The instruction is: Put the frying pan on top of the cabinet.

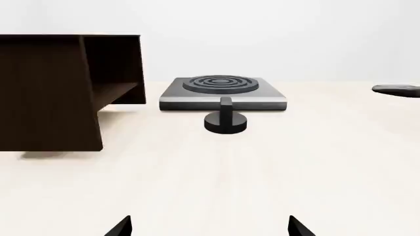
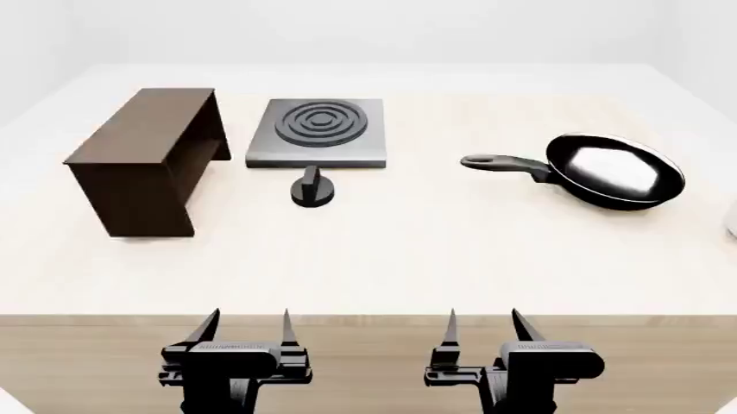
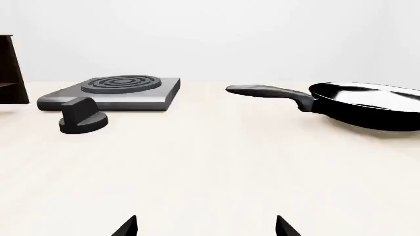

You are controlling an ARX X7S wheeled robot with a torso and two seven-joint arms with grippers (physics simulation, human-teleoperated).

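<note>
Currently the frying pan (image 2: 610,171) sits near the counter's right edge, its handle toward the hotplate (image 2: 318,131). Well apart, the cabinet (image 2: 144,159) stands by the left edge, with a black knob (image 2: 312,189) just before the hotplate. Both the left gripper (image 2: 245,328) and right gripper (image 2: 484,326) hang spread and empty at the near edge.

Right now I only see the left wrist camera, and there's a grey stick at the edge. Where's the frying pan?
Observer: That stick is its handle. The frying pan sits on the table, to the robot's right of the hotplate.
Operator: Is anything holding it?
Observer: No. The right end effector is open and empty, at the table's near edge.
Operator: Is there stuff on the cabinet?
Observer: The head view shows nothing on top of the cabinet.
</note>
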